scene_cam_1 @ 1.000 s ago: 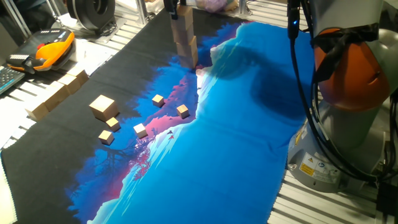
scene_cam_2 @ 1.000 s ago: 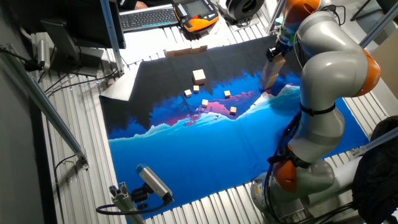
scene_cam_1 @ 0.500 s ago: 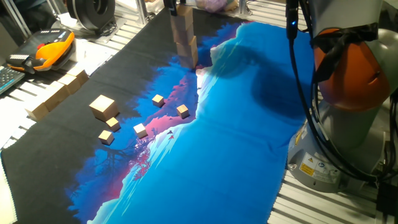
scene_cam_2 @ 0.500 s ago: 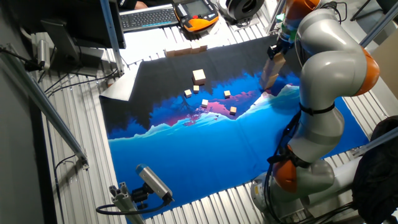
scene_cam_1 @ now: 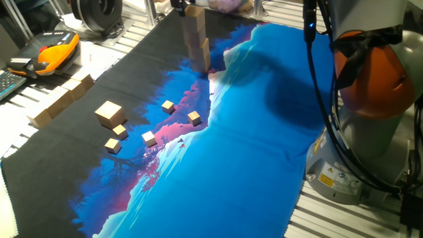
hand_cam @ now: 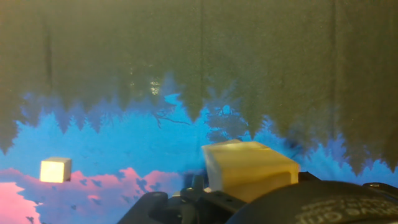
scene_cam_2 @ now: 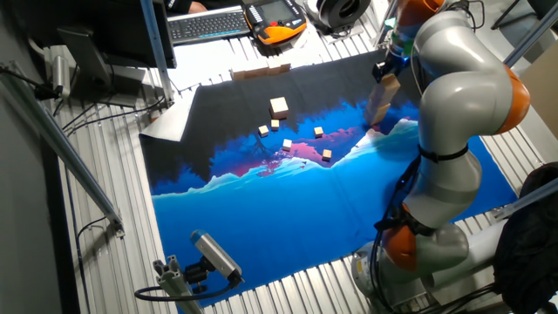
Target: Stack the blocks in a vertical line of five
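A stack of light-tan blocks (scene_cam_1: pixel 197 41) stands on the cloth at the back; it also shows in the other fixed view (scene_cam_2: pixel 381 100). It looks slightly uneven, and its top reaches the upper edge of the frame. My gripper (scene_cam_1: pixel 180 5) is just above and to the left of the top block (scene_cam_1: pixel 195 12), open and not holding it; in the other fixed view it (scene_cam_2: pixel 387 63) hangs over the stack. In the hand view the top block (hand_cam: pixel 249 167) lies close below, right of centre. One loose block (scene_cam_1: pixel 109 112) sits at the left on the black part of the cloth.
Several tiny cubes (scene_cam_1: pixel 168 106) lie scattered between the loose block and the stack; one shows in the hand view (hand_cam: pixel 55 169). A row of wooden blocks lies at the cloth's left edge. The arm's base (scene_cam_1: pixel 370 132) stands at the right. An orange pendant (scene_cam_1: pixel 56 51) lies beyond the cloth.
My gripper has moved up and slightly left off the top block of the stack. The stack has stayed in place.
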`<state>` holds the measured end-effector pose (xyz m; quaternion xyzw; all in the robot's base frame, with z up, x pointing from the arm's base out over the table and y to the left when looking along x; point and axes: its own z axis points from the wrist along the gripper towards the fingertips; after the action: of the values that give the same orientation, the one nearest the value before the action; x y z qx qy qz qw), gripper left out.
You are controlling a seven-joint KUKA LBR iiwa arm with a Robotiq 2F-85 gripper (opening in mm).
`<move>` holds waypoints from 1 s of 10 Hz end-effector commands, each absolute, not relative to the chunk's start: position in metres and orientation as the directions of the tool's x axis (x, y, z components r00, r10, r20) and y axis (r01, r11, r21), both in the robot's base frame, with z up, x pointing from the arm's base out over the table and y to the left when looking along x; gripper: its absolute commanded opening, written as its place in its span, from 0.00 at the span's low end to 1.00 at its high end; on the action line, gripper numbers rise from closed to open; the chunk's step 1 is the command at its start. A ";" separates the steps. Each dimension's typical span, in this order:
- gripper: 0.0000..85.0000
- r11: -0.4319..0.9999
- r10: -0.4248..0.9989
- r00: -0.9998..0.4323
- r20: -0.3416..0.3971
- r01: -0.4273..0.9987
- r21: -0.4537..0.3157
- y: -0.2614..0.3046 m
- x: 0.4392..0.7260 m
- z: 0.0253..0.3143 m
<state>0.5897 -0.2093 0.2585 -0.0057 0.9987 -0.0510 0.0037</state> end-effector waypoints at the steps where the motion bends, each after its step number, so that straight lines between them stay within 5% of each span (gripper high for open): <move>1: 0.80 0.995 -0.006 -1.000 -0.006 -0.005 -0.100 -0.206 0.591 0.259; 4: 0.80 0.997 0.003 -1.000 0.008 0.003 -0.081 -0.197 0.597 0.255; 6: 0.40 0.997 -0.022 -0.999 0.029 -0.023 -0.068 -0.201 0.597 0.257; 7: 0.40 0.997 -0.031 -0.999 0.043 -0.034 -0.068 -0.201 0.596 0.258; 9: 0.00 0.996 -0.077 -0.992 0.095 -0.081 -0.042 -0.201 0.596 0.258; 10: 0.00 0.996 -0.069 -0.992 0.104 -0.074 -0.040 -0.201 0.596 0.258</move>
<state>0.5960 -0.2018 0.2583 -0.0355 0.9978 -0.0220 -0.0511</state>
